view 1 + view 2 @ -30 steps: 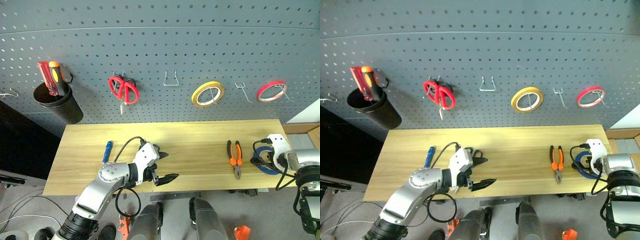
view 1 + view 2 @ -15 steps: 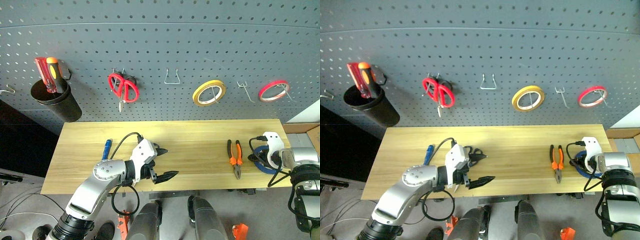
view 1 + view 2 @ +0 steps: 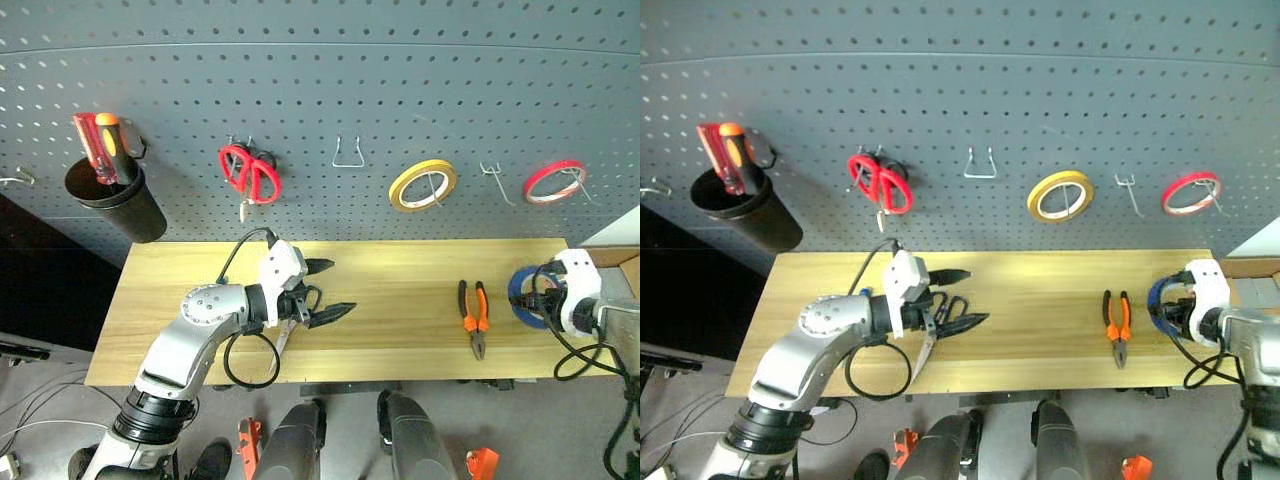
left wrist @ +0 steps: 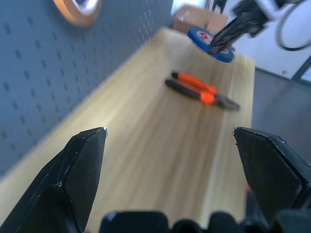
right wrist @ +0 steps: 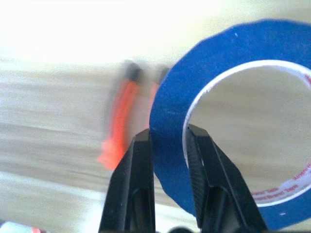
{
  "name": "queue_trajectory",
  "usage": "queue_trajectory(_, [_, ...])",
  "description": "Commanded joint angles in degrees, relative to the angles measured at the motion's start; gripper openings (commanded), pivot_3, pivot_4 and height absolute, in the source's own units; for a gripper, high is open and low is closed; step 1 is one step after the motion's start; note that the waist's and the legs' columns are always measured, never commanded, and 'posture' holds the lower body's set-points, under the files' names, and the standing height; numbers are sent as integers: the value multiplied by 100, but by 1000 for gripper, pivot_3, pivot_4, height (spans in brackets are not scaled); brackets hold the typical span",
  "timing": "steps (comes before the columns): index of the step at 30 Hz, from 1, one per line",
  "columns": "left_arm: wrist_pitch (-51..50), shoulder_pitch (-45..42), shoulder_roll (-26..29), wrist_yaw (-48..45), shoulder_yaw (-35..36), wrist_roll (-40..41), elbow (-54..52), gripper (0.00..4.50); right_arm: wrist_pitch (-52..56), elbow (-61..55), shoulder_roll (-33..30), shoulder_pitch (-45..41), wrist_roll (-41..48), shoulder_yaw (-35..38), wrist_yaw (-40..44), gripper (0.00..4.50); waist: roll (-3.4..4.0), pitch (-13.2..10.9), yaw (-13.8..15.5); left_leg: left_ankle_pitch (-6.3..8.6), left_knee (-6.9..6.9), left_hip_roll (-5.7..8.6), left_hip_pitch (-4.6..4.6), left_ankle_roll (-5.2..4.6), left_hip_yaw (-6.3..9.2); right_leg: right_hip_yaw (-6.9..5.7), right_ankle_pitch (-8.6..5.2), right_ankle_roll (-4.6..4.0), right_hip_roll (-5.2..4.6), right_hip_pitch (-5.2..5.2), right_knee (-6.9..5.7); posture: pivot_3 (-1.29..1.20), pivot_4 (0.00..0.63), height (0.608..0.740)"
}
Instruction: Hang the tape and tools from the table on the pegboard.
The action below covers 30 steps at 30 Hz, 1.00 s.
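Behind the wooden counter (image 3: 400,300) stands a grey pegboard (image 3: 320,90). Right tool (image 5: 167,155) pinches the blue tape (image 5: 228,121), lifted beside the pliers (image 3: 472,315). Left tool (image 3: 325,290) hangs spread wide, holding nothing.

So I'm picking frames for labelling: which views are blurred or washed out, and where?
Right wrist view: the orange-handled pliers are smeared, the top is blown out white, and the flat blue tape roll pinched by the right gripper is sharp. Left wrist view: the far tabletop blurs. Both eye views: evenly lit, grey-blue pegboard rows bowed.
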<state>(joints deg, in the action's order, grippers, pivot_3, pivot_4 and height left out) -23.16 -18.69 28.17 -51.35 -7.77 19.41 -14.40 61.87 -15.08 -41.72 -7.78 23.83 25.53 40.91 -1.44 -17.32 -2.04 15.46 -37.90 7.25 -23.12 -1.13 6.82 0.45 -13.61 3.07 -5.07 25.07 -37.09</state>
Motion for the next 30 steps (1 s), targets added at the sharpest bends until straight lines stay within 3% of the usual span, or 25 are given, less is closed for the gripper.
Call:
queue_trajectory(1, [639,22,-149,-133,51,18,180,4500,-241,-1710,416,499,1020,1148,228,365,2,15,-59,0,-5,-1,1,0,0,-1,3,5,0,-3,0,-270,253,740])
queue_trajectory(4, [975,-53,-385,-103,80,32,457,4500,-750,-2294,868,691,1333,1280,75,365,5,47,-164,-1,-11,0,7,-3,-18,14,29,25,1,-9,4,-317,235,740])
queue_trajectory(9, [1440,-219,-608,106,228,-69,754,4500,-1204,-2631,1265,339,1357,634,-552,365,9,105,-333,-22,-18,2,19,-28,-67,38,85,36,1,-10,7,-326,212,740])
queue_trajectory(15, [1653,-198,-573,457,532,-101,733,4500,-1937,-1684,1402,-659,390,-633,-1332,365,17,213,-497,-54,-17,-1,24,-35,-81,48,128,41,7,-4,5,-306,195,740])
queue_trajectory(23, [1565,27,-438,647,673,-125,457,4500,-2615,-684,1433,-1121,48,-1238,-1328,365,34,273,-444,-65,-15,-1,16,-17,-86,52,129,39,8,11,6,-240,170,740])
queue_trajectory(30, [1496,280,-329,802,631,-283,299,4500,-3336,850,1761,-1931,-327,-1720,-1284,365,53,385,-444,-65,-14,-2,19,-16,-88,53,134,32,11,11,0,-205,157,740])
